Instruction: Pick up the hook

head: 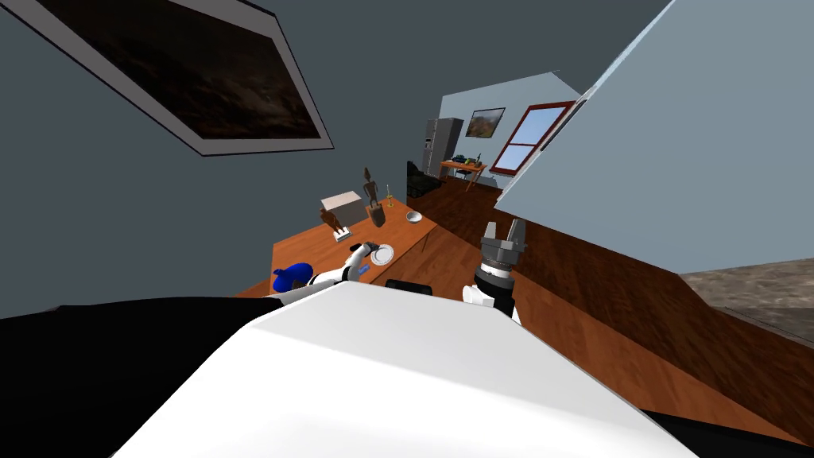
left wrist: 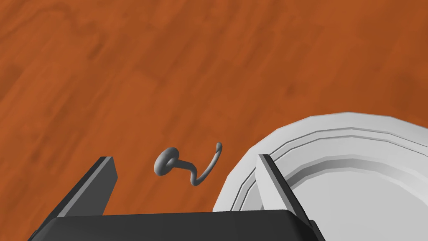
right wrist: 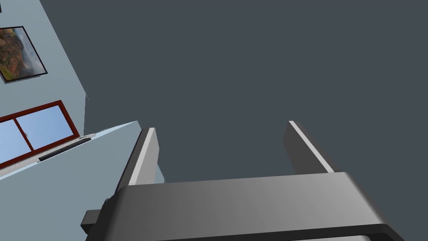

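While your left hand (left wrist: pixel 184 158) hangs released over the desk (left wrist: pixel 167 62), the hook (left wrist: pixel 167 162) lies between its fingers (left wrist: pixel 94 184); one seems above the plate (left wrist: pixel 334 125) rim. Lower, then clench. Right hand (right wrist: pixel 221 126) idle, released.

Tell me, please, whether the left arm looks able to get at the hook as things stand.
Probably yes: the left gripper hangs above the hook, jaws open astride it, though one jaw overlies the rim of the white plate.

Matt grey hook (left wrist: pixel 189 166) (smooth) on grained wooden table (left wrist: pixel 167 75).
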Robot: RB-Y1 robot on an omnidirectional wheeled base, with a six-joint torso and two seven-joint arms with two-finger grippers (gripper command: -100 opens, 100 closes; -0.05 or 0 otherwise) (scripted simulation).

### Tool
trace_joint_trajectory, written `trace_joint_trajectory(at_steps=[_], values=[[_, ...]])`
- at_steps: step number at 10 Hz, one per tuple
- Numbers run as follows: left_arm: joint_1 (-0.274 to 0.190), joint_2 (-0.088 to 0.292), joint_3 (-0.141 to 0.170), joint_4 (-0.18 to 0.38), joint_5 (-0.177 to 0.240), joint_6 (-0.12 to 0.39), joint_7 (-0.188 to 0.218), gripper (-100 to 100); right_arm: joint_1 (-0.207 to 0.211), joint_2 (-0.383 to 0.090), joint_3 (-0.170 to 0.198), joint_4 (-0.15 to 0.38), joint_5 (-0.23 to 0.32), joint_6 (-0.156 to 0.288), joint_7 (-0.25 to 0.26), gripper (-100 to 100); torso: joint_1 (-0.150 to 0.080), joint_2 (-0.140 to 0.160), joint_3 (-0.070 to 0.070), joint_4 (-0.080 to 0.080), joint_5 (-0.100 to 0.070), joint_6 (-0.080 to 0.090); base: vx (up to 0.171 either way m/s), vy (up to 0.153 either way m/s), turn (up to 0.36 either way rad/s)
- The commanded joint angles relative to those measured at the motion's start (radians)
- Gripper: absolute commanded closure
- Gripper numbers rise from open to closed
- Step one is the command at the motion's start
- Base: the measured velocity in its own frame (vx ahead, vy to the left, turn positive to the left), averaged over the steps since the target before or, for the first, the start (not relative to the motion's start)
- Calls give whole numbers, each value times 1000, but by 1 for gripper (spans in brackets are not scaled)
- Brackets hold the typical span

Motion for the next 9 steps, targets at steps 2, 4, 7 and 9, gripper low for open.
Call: trace_joint_trajectory(at_steps=[2,4,7,9], values=[[1,-62,34,-42,-74,7,4,-100,0,0,0,0,0,0,0,0,0,0,0,0,0,0,36,38,98],[1,-62,34,-42,-86,7,4,-100,0,0,0,0,0,0,0,0,-1,-1,-1,0,0,0,26,22,28],[-17,-128,66,-58,-160,4,2,-100,0,0,0,0,0,0,0,0,0,0,0,0,0,0,25,33,139],[-17,-128,66,-58,-171,4,2,-100,0,0,0,0,0,0,0,0,0,-2,-1,-1,0,1,29,26,22]])
